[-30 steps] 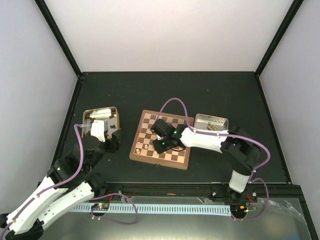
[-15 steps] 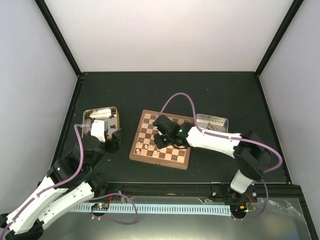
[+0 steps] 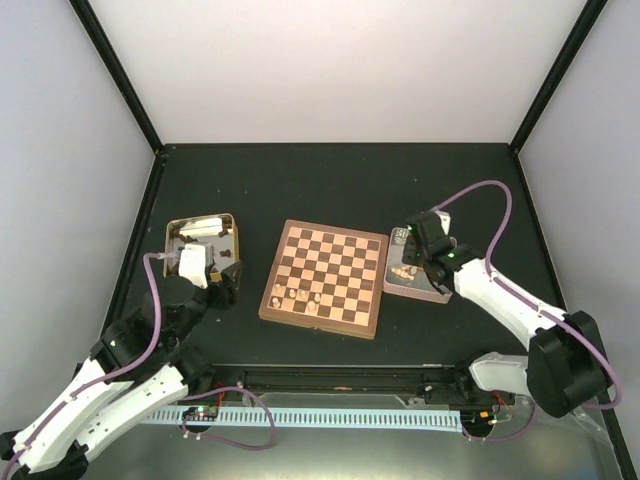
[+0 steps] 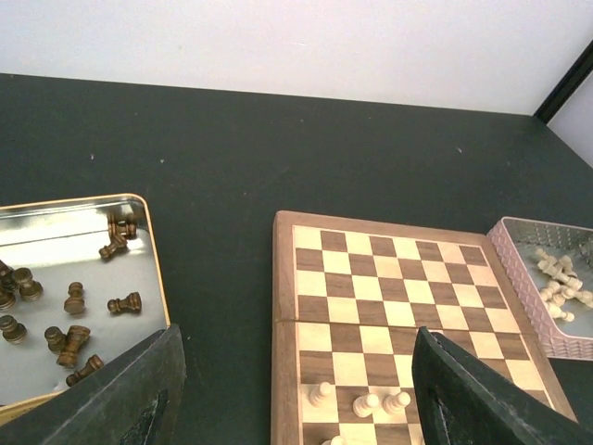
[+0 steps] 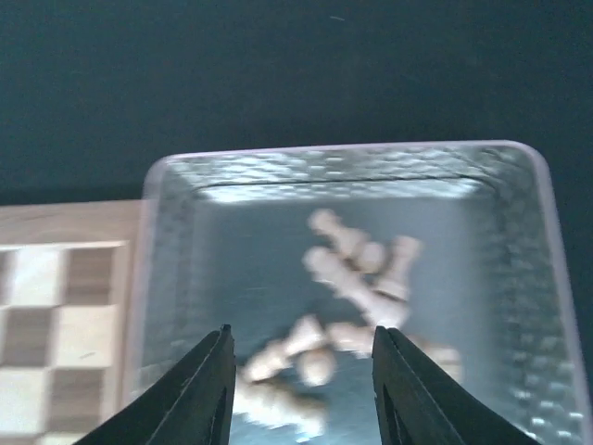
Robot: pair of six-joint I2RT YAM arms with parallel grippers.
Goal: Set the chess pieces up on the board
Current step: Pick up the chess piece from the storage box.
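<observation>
The wooden chessboard (image 3: 325, 278) lies mid-table, with a few pale pieces (image 3: 296, 297) standing near its near-left corner; they also show in the left wrist view (image 4: 367, 402). My right gripper (image 3: 422, 258) hangs open and empty over the silver tin (image 3: 437, 293) of pale pieces (image 5: 357, 269), which lie blurred between its fingertips (image 5: 220, 336). My left gripper (image 3: 212, 272) is open and empty, hovering between the gold-rimmed tin (image 3: 203, 240) of dark pieces (image 4: 72, 320) and the board's left edge (image 4: 283, 343).
Black table with grey walls at the sides and back. The two tins flank the board. A rail and cable tray run along the near edge (image 3: 330, 415).
My right gripper has swung right from the board's middle to above the silver tin. Pale pieces now stand uncovered on the board. The left arm has barely moved.
</observation>
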